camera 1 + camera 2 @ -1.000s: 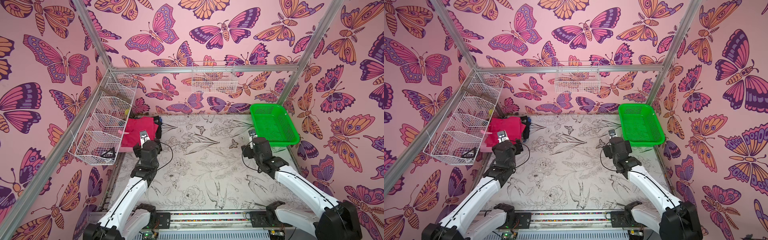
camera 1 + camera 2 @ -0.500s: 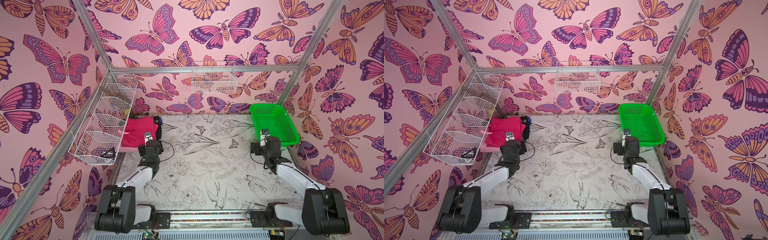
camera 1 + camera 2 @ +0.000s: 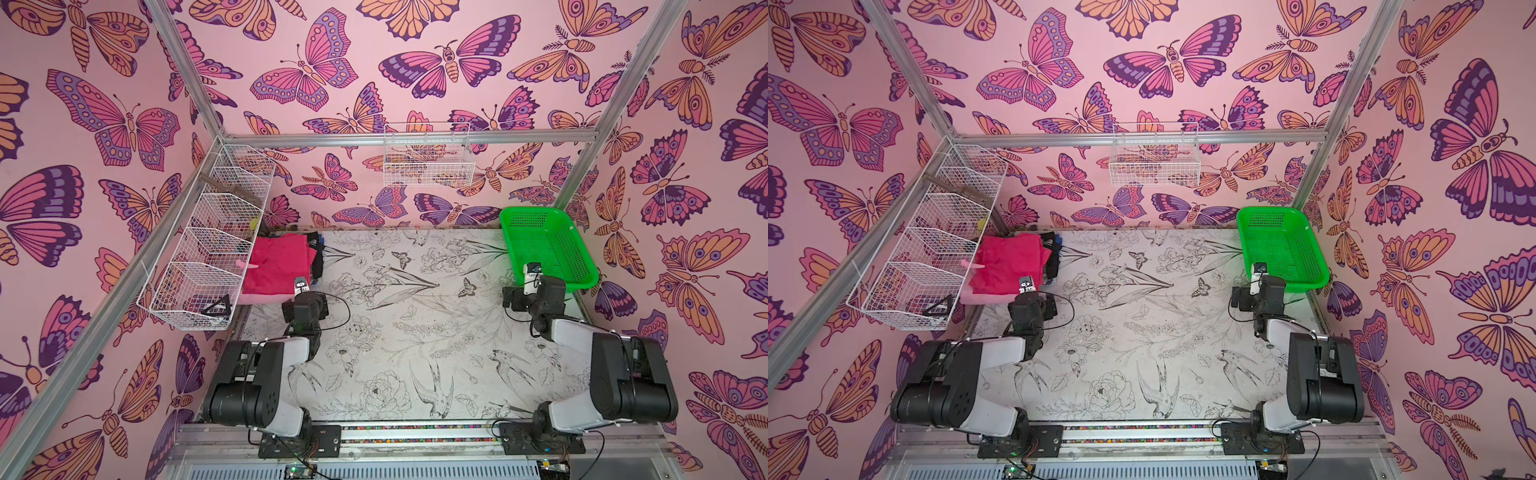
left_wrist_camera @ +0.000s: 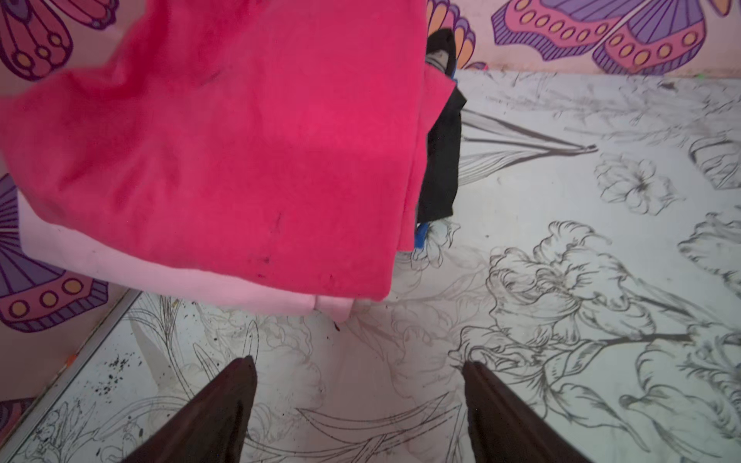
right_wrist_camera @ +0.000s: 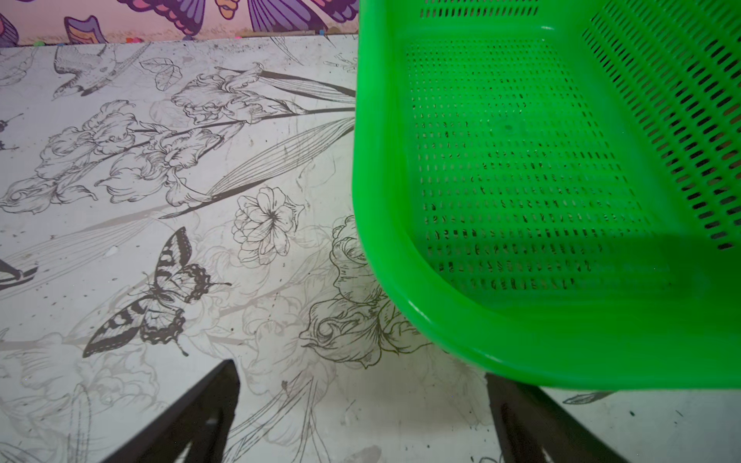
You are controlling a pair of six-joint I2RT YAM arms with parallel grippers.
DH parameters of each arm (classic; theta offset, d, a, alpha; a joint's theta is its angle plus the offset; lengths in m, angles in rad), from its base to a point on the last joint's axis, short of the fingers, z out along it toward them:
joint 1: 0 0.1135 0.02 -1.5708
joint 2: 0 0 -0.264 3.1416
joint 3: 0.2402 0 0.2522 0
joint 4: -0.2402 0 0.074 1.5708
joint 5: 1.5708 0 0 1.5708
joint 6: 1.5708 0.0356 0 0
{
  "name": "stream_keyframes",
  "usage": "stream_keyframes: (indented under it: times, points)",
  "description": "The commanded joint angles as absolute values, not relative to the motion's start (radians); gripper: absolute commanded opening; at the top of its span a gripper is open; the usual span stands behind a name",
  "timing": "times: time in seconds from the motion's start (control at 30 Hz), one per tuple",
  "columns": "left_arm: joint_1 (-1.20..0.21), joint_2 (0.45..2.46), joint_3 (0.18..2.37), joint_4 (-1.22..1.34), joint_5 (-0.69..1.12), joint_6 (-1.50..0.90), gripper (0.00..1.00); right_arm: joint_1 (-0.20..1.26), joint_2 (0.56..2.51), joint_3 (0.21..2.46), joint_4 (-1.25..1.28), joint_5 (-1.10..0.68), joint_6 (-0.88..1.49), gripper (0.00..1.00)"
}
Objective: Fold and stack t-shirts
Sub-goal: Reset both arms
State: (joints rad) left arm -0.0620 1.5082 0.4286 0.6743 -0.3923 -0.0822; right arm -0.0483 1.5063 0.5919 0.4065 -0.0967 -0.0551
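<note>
Your left gripper (image 4: 358,362) stands wide, its two dark fingers (image 4: 224,405) well parted with only bare table (image 4: 561,280) between them; it grips nothing. It points at the near corner of the t-shirt stack, close to the cloth but clear of it, with a strip of printed tabletop showing between the fingertips and the nearest hem.

Your right gripper (image 5: 361,371) is spread wide too and carries nothing; it sits just beside the near corner of the green basket (image 5: 521,352). In the wrist view the basket's rim cuts across the tip of one finger, and you cannot tell from that whether the two touch.

The t-shirts lie piled in the far-left corner of the table, under the white wire rack (image 3: 199,270) fixed to the left wall; the crimson t-shirt (image 4: 224,160) is on top, folded and a little rumpled; the light pink t-shirt (image 4: 160,276) lies beneath it, its folded edge sticking out on the side facing the left gripper; a dark t-shirt (image 4: 441,160) shows from under the crimson one on the side toward the table's middle, with a small blue edge (image 4: 421,236) peeping out below it.

In both top views the green basket stands at the far-right corner, tilted, holding no cloth; a smaller wire basket (image 3: 428,166) hangs on the back wall; both arms reach forward over the table.
</note>
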Motion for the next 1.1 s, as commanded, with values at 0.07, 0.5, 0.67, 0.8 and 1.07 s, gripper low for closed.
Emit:
stream_keyframes:
  times: [0.07, 0.5, 0.67, 0.8, 1.07]
  points:
    - [-0.047, 1.507, 0.424, 0.784, -0.397, -0.092, 0.83, -0.075, 1.5, 0.557, 0.527, -0.183, -0.035, 0.99]
    - [-0.056, 1.558, 0.359, 0.951, -0.449, -0.103, 0.78, -0.084, 1.477, 0.421, 0.744, -0.194, -0.033, 0.99]
    - [-0.057, 1.558, 0.358, 0.953, -0.45, -0.101, 0.76, -0.087, 1.507, 0.391, 0.814, -0.213, -0.044, 0.99]
    - [-0.056, 1.56, 0.36, 0.949, -0.451, -0.103, 0.82, -0.092, 1.509, 0.393, 0.834, -0.229, -0.04, 0.99]
    - [-0.054, 1.558, 0.36, 0.947, -0.446, -0.104, 1.0, -0.078, 1.503, 0.379, 0.849, -0.192, -0.044, 0.99]
